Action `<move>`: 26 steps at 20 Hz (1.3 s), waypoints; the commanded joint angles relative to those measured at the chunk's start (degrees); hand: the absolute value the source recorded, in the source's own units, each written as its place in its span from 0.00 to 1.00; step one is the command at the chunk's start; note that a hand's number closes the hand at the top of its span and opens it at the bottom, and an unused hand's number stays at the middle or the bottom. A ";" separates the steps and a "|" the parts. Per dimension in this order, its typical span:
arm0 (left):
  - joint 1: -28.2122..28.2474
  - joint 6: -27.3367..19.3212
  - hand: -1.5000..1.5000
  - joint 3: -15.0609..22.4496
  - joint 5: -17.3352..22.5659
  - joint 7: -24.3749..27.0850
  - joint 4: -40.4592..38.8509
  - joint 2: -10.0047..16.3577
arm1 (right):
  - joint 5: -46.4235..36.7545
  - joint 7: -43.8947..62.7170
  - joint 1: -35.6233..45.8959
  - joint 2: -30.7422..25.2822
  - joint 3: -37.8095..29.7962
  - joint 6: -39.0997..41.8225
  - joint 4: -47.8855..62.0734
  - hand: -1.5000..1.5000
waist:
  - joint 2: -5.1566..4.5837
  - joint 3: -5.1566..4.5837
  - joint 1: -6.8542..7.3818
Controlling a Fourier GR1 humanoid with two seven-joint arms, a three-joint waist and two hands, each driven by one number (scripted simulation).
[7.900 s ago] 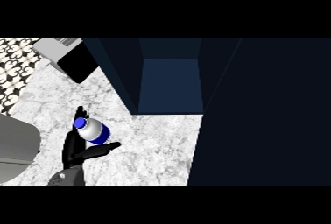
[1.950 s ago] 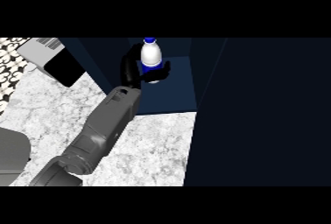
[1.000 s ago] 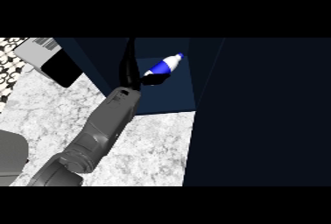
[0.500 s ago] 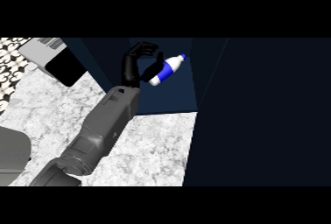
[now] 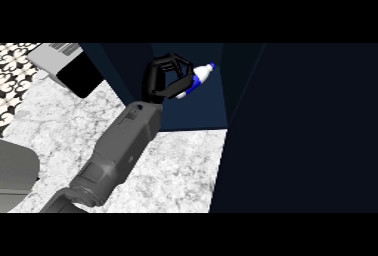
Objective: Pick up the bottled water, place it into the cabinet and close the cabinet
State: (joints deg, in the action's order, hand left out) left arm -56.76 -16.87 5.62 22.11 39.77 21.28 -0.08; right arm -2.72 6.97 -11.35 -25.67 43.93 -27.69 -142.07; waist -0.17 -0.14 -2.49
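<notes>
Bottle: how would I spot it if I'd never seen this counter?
Find the open dark-blue cabinet at the counter's back. Inside, the left hand curls beside the bottle. It is the only white thing there, tilted, with a blue cap.

Single head view: steep downward look, counter [image 5: 173,165] near, cabinet [image 5: 203,107] ahead.

We see a marbled white-grey counter [image 5: 181,170]; at its top-left corner, b/w patterned tiles [image 5: 16,75] w/ a grey-black box [image 5: 74,75] beside them.

Marbled counter [image 5: 177,170]: grey box [image 5: 57,54], open cabinet [image 5: 193,111]
</notes>
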 commanded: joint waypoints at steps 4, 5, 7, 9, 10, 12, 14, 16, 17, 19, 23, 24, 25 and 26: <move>10.60 10.62 1.00 4.65 5.48 -2.40 12.04 0.07 | -3.84 2.46 -0.19 -2.22 -1.61 -0.89 -4.34 0.00 | 0.87 0.08 2.69; 10.48 11.26 1.00 4.26 4.78 -6.06 14.21 0.08 | -6.10 4.32 1.20 -0.24 0.41 -2.51 -4.01 0.00 | 1.03 0.04 3.45; 15.78 10.20 1.00 5.92 5.88 -6.63 20.80 0.07 | -4.55 2.68 -1.80 -3.06 -0.93 -2.15 -5.40 0.00 | 1.29 0.12 3.86; 20.29 9.39 1.00 7.59 6.09 -6.90 25.93 0.23 | -3.57 3.40 -0.37 -3.11 -1.57 -1.71 -5.60 0.00 | 1.26 0.11 4.29; 21.50 8.23 1.00 9.24 7.11 -8.03 29.55 0.07 | -3.53 4.95 0.68 -3.64 -2.67 -1.51 -5.36 0.00 | 1.17 0.10 4.11; 24.49 6.18 1.00 9.83 7.30 -10.42 36.82 0.38 | -1.81 4.08 1.22 -3.96 -4.01 -1.15 -4.82 0.00 | 1.26 0.14 4.73; 31.13 8.55 1.00 11.12 7.77 -11.06 42.12 3.47 | -3.35 2.25 -1.87 -5.27 -0.30 -1.10 -6.12 0.00 | 1.39 0.16 4.28; 36.81 7.63 1.00 13.37 7.46 -12.23 48.05 3.70 | -3.41 6.57 1.64 -4.79 -1.63 -1.56 -6.23 0.00 | 1.26 0.06 4.91; 38.49 6.61 1.00 13.63 7.41 -14.29 52.31 5.15 | -4.23 5.43 1.86 -4.64 0.25 -0.92 -4.96 0.00 | 1.16 0.10 4.52; 44.57 6.11 1.00 15.02 7.19 -13.78 58.02 6.02 | -2.78 8.92 2.57 -6.99 -1.01 0.30 -7.95 1.00 | 1.06 0.06 4.48; 55.69 7.31 1.00 18.58 7.16 -14.35 70.02 9.05 | -0.68 8.24 6.52 -6.21 2.92 4.10 -4.64 1.00 | 0.89 0.09 4.86; 55.95 6.74 1.00 17.46 8.24 -17.35 73.21 11.02 | 0.78 8.29 5.99 -7.25 4.27 5.75 -5.25 1.00 | 0.91 0.13 4.77; 58.52 5.73 1.00 20.07 7.19 -16.61 74.54 9.45 | -0.33 10.18 7.16 -6.47 6.82 5.88 -7.66 1.00 | 1.08 0.06 4.70; 62.48 6.70 1.00 20.12 5.94 -12.20 74.08 10.23 | 1.57 11.85 9.50 -5.95 4.73 6.75 -7.62 1.00 | 0.66 0.03 4.60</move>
State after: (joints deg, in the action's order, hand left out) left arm -3.63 -10.21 23.36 29.23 25.15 88.67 8.45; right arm -2.51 13.38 -4.52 -31.55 45.93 -23.92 -142.59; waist 0.78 -0.03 2.11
